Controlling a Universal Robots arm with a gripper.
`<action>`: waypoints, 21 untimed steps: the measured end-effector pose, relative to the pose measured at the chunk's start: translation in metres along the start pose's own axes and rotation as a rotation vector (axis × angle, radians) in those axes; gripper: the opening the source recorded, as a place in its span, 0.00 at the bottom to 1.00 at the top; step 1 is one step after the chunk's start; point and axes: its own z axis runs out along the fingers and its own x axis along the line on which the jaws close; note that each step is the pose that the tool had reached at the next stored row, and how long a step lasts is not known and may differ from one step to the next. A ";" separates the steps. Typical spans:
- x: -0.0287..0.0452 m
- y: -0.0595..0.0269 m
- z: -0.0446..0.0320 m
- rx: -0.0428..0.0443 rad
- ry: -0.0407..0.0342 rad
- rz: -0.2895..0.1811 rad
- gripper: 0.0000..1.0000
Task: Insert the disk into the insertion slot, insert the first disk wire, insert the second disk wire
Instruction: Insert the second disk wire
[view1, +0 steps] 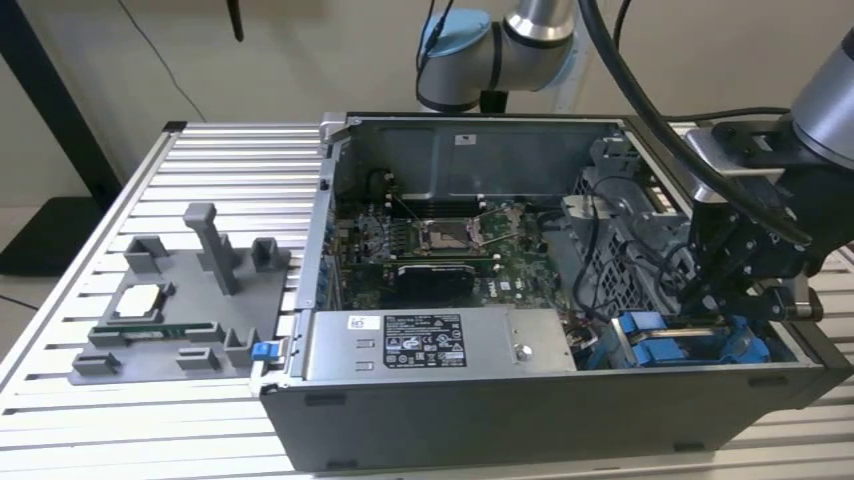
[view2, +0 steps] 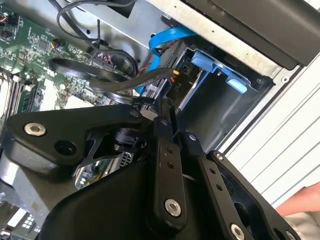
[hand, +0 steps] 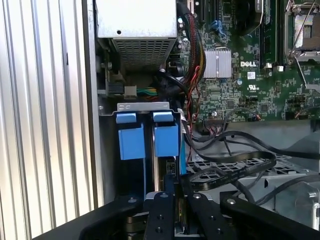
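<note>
The insertion slot (view1: 627, 345) is the bay in the case's corner nearest the exterior view's right. Two blue carrier ends (hand: 165, 139) sit inside the insertion slot (hand: 145, 106); a silver edge of the disk shows between them. My gripper (view1: 707, 312) reaches down into this corner. In both wrist views the fingers (hand: 161, 210) stand pressed together just before the blue ends. My gripper (view2: 169, 112) is shut on the black connector (view2: 178, 90) of a disk wire. Its flat black cable (view2: 100, 70) loops back over the board. Blue fittings (view2: 205, 62) line the bay mouth.
The silver power-supply box (view1: 441, 345) lies along the case front beside the bay. Black cable loops (hand: 235, 167) and a blue cable (view2: 167, 36) crowd the drive cage. The motherboard (view1: 427, 240) fills the case floor. A grey fixture (view1: 187, 310) stands on the slatted table.
</note>
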 end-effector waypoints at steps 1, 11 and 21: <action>0.0000 -0.0001 0.0003 0.0001 -0.0001 0.000 0.00; 0.0003 -0.0004 0.0027 0.0041 -0.0003 0.000 0.00; 0.0006 -0.0005 0.0054 0.0074 -0.0003 -0.001 0.00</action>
